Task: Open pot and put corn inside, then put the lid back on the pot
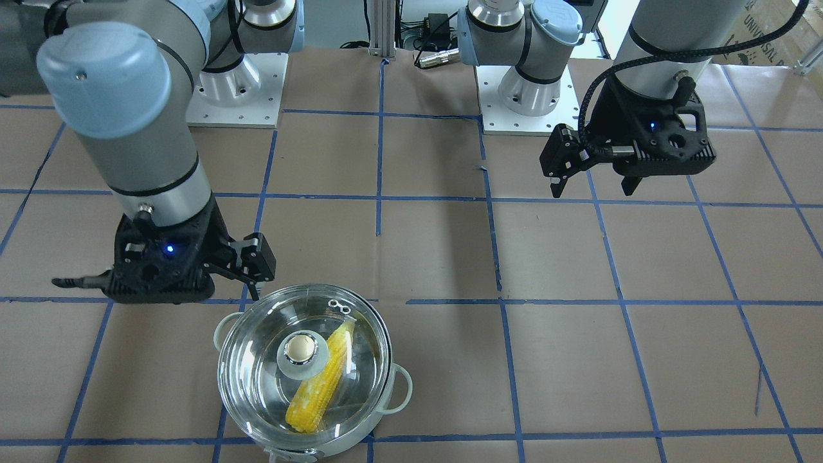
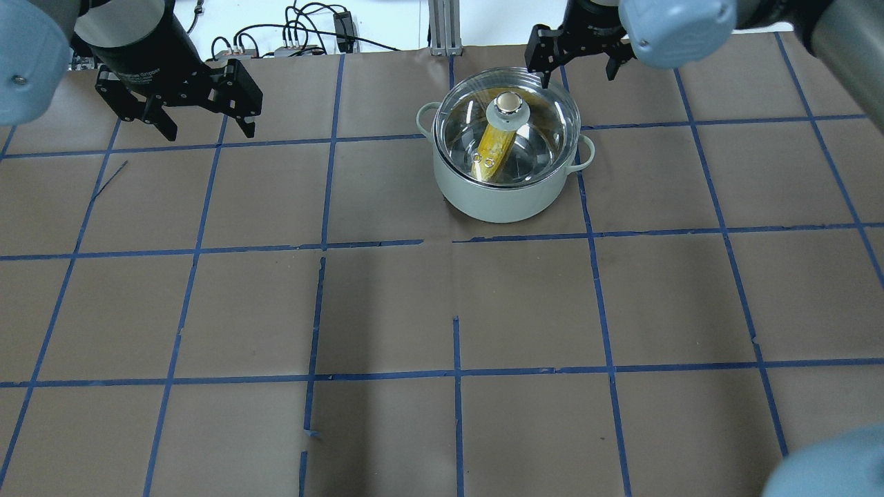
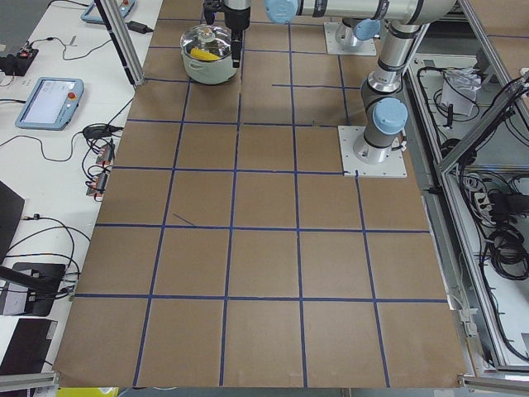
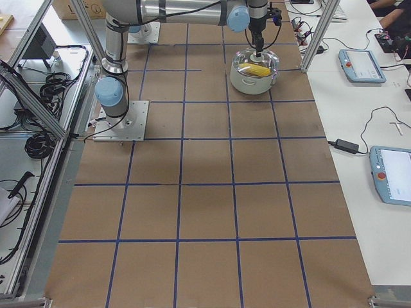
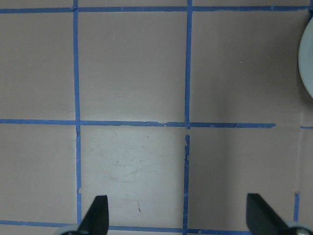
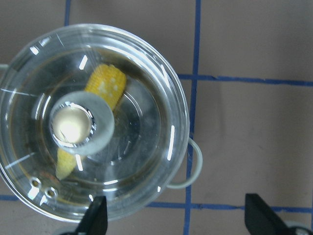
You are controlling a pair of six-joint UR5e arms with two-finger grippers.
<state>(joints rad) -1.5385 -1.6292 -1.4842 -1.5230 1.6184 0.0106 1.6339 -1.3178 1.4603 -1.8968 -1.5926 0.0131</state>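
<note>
From my console the biggest thing in view was the table, covered in brown paper and ruled into squares with blue tape. Over it stood the two arms. The left gripper hung well away from the work, at the far left of the overhead view, and its wrist camera showed both fingertips spread wide with only bare paper and tape lines between them, so I read it as released and empty. The right gripper hung raised by the pot's rim, and its fingers were likewise parted in its own wrist view, gripping nothing and touching neither the lid nor the knob. The pot sat upright on the table's far side from the robot, on the right arm's half, pale on the outside wall and shiny within, with a pale loop handle on each side. The lid, clear domed glass, was seated on the pot's rim and looked level. Through the glass I could see the corn lying inside the pot on a slant, passing under the middle of the lid. The knob, metallic with a pale ring, stood at the lid's centre, and two small vent rings sat side by side near the lid's edge.
</note>
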